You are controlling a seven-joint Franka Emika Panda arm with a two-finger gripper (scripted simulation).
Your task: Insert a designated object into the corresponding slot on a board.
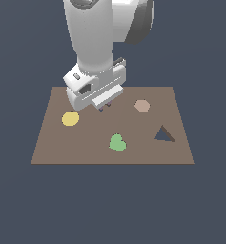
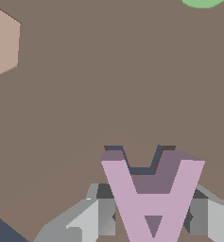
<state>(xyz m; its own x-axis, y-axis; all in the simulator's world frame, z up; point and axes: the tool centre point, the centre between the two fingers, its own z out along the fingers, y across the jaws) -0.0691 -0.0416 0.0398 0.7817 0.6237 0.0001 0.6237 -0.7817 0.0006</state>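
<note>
Dark blue-grey ground surrounds the brown board [image 1: 57, 143]. Pale pink-lilac A [image 2: 152, 198] sits upside down in the wrist view, right over its dark slot [image 2: 141, 158], and the claw [image 2: 152, 216] pinches it, fingers [image 2: 106, 215] pressed against both legs.

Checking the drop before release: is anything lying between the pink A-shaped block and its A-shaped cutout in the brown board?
Nothing visible. The pale pink A-shaped block, held in the hand, sits right at the dark A-shaped cutout, whose edges show just beyond it.

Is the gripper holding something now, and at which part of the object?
Yes: the gripper holds the pink-lilac A block, one finger on each outer leg, near the crossbar.
</note>
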